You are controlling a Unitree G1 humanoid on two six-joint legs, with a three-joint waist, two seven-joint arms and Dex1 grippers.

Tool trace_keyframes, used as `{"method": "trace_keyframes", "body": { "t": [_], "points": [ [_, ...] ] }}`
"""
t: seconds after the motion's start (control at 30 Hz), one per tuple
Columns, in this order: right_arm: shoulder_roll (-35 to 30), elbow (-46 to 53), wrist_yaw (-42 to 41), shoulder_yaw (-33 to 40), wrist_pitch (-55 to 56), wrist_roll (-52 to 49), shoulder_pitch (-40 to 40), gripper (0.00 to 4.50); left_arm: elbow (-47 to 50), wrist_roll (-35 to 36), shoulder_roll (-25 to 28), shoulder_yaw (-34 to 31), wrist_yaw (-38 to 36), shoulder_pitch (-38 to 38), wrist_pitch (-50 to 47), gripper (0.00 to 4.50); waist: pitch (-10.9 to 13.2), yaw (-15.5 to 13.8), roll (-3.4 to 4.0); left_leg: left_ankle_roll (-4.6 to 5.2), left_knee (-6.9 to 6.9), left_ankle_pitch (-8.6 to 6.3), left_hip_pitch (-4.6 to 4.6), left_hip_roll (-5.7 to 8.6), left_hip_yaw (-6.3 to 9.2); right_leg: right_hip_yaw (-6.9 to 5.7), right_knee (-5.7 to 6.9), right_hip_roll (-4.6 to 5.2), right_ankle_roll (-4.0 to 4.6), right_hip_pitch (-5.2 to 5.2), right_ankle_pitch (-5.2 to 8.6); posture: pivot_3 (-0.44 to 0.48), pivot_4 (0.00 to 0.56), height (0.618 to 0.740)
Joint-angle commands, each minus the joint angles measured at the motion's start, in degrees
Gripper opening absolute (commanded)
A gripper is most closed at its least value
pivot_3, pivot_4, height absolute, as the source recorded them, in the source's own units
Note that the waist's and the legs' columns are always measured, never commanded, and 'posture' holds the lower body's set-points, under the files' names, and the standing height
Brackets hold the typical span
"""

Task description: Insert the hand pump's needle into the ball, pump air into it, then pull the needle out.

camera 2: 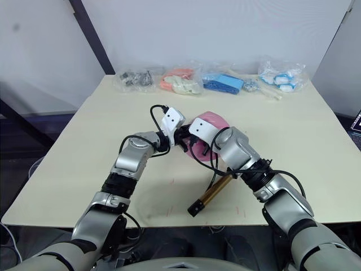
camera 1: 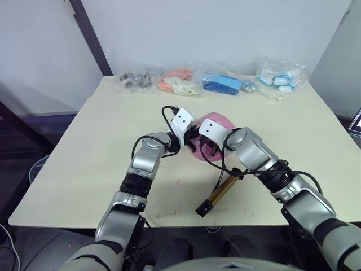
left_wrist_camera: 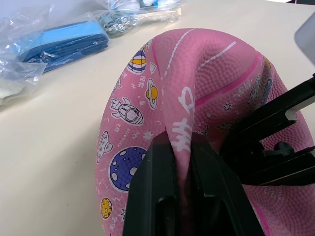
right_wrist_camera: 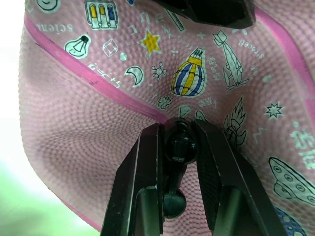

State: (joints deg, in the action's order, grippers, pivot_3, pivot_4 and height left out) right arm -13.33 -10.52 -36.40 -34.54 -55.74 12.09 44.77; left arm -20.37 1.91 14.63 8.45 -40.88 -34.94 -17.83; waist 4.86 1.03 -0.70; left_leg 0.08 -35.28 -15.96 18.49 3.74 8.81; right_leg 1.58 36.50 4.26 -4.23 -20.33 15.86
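My right gripper (right_wrist_camera: 178, 147) is clamped on the black fitting of the needle (right_wrist_camera: 180, 146), pressed against the dented skin of the ball (right_wrist_camera: 98, 93). The metal pin itself is hidden between fitting and rubber; I cannot tell how deep it sits.

My left gripper (left_wrist_camera: 183, 162) is closed on a pinched fold of the ball's rubber, one finger on each side of the fold. Both grippers meet at the ball near the centre of the left eye view, left gripper (camera 1: 186, 141) on the ball's left side, right gripper (camera 1: 210, 148) in front of it.

The ball (camera 1: 221, 120) rests on the table (camera 1: 101, 147), collapsed and bowl-like. From the right gripper the black hose (camera 1: 220, 175) runs down to the pump (camera 1: 217, 196), which lies flat on the table below centre, slanted, black end cap toward the near edge.

Five clear bags (camera 1: 225, 83) lie in a row along the table's far edge, upper centre of the frame.
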Motion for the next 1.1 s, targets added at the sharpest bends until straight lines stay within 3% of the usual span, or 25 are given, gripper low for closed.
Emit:
{"method": "trace_keyframes", "body": {
  "t": [0.03,0.23,0.53,0.67,0.8,1.1],
  "points": [
    [-1.0,-13.8,-1.0,-3.6,-3.8,-0.1,-8.1,0.38,-2.1,-0.4,-0.6,2.8,-2.0,1.5,-0.9,0.00,0.0,0.0,0.01,0.00,0.00,0.00,-0.01,0.00,0.02,0.00,0.00,-0.01,0.00,0.00,0.00,0.000,0.150,0.740],
    [-2.1,-5.4,-0.9,1.6,-1.4,-1.2,-9.0,0.38,-2.8,-0.5,-0.4,2.8,-1.9,1.4,-0.2,0.00,0.0,-0.1,0.02,-0.01,0.01,0.00,0.03,0.01,0.10,-0.04,-0.02,-0.01,0.00,0.00,0.00,0.000,0.150,0.740],
    [-3.8,16.3,0.6,7.9,-6.0,-2.9,-11.1,0.38,-3.6,-0.7,-0.2,2.7,-2.2,1.1,0.6,0.00,1.5,-1.2,0.58,-0.08,0.01,0.06,0.60,0.11,0.54,-0.51,-0.34,-0.02,-0.20,-0.23,-0.12,0.000,0.150,0.740],
    [-4.4,23.6,1.6,8.2,-7.8,-3.3,-13.3,0.38,-4.0,-1.0,-0.2,2.6,-2.6,0.8,1.0,0.00,1.7,-2.0,0.62,-0.20,-0.01,0.43,1.48,0.18,0.77,-0.67,-0.40,-0.01,-0.16,-1.03,-0.16,0.000,0.150,0.740],
    [-4.2,26.6,3.3,8.6,-8.4,-3.5,-14.8,0.38,-4.5,-1.0,-0.1,2.7,-2.7,0.5,1.4,0.00,1.8,-2.1,0.65,-0.23,0.00,0.45,1.85,0.25,0.99,-0.85,-0.50,0.03,-0.14,-1.27,-0.17,0.000,0.150,0.740],
    [-5.1,26.4,4.3,12.4,1.5,-4.8,-17.9,0.38,-5.9,-1.2,0.0,3.1,-3.0,-0.3,2.7,0.00,2.5,-2.0,0.41,-0.20,-0.04,0.47,1.99,0.71,1.14,-0.97,-0.54,0.36,-0.16,-1.30,-0.17,0.000,0.150,0.740]
  ]
}}
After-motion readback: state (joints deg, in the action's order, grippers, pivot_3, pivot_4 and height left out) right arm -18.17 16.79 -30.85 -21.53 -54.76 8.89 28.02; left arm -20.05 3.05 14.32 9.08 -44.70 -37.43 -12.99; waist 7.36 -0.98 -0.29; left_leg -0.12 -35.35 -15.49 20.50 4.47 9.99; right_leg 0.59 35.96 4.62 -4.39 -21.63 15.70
